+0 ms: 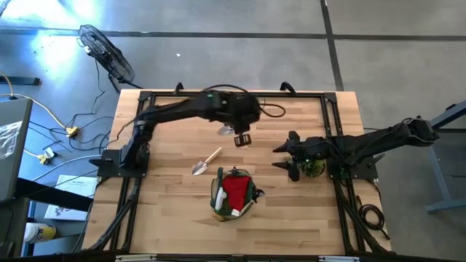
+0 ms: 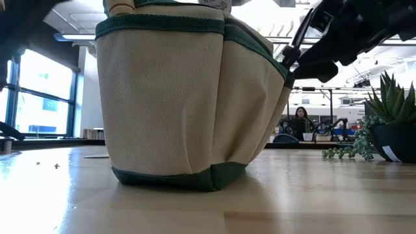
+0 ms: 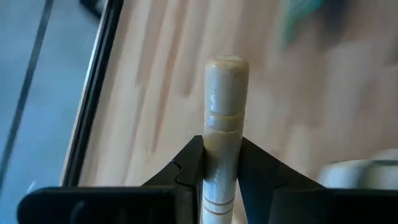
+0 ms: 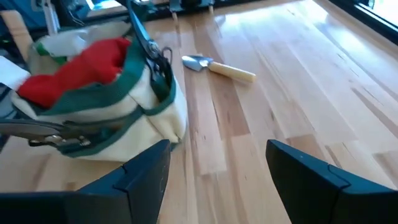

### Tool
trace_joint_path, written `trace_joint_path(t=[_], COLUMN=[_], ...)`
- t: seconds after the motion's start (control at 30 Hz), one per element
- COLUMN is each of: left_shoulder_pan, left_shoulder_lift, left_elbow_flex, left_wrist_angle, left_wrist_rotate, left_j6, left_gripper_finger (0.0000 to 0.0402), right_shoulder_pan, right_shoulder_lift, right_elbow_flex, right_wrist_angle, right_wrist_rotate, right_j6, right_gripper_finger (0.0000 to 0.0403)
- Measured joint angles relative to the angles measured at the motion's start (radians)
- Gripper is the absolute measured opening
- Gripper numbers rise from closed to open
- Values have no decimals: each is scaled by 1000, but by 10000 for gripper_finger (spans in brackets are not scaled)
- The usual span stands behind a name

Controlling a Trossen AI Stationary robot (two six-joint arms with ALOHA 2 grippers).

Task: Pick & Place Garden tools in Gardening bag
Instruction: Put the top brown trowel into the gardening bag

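Note:
My left gripper (image 1: 242, 138) hangs above the middle of the table, shut on a garden tool with a pale wooden handle (image 3: 225, 93); a grey metal piece (image 1: 226, 131) shows beside it. A second trowel (image 1: 206, 161) lies flat on the table. The gardening bag (image 1: 233, 193), cream fabric with green trim, stands near the front edge with a red bundle (image 4: 74, 62) inside and a black strap handle at its side. My right gripper (image 4: 217, 180) waits open to the bag's right, with nothing between its fingers. My left gripper pinches the tool's wooden handle (image 3: 221, 165) between its two fingers (image 3: 189, 168), partway along it. The handle runs along the fingers, and its rounded free end (image 3: 227, 68) sticks out past their tips. The gripper slants downward, and the tool is lifted clear of the table.
A small potted plant (image 1: 314, 167) with trailing sprigs (image 2: 348, 153) stands by my right gripper. Black rails (image 1: 233, 93) frame the tabletop. Bare wood lies between the bag and the far rail and on the table's left part.

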Motion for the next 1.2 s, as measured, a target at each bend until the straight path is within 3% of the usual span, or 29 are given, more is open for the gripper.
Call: trace_joint_path(t=[0.3,0.53,0.63,0.8,1.07,1.2], left_shoulder_pan=[-165,-360,-433,-584,-981,-1178], left_shoulder_lift=[-231,-246,-248,-259,-336,-410], left_elbow_flex=[-7,-58,-100,-116,-119,-244], left_wrist_angle=[140,132,119,-82,-290,-251], left_wrist_rotate=[138,131,57,-134,-540,-715], left_j6=[1,30,6,-168,-461,-495], left_gripper_finger=[63,63,63,63,63,63], right_shoulder_pan=[52,123,173,286,411,428], right_shoulder_lift=[0,0,0,26,151,228], right_elbow_flex=[0,0,0,0,1,1], right_wrist_angle=[73,200,260,348,525,610], right_wrist_rotate=[-29,-28,-14,91,233,243], right_j6=[76,162,205,275,388,459], right_gripper_finger=[256,256,256,256,256,256])
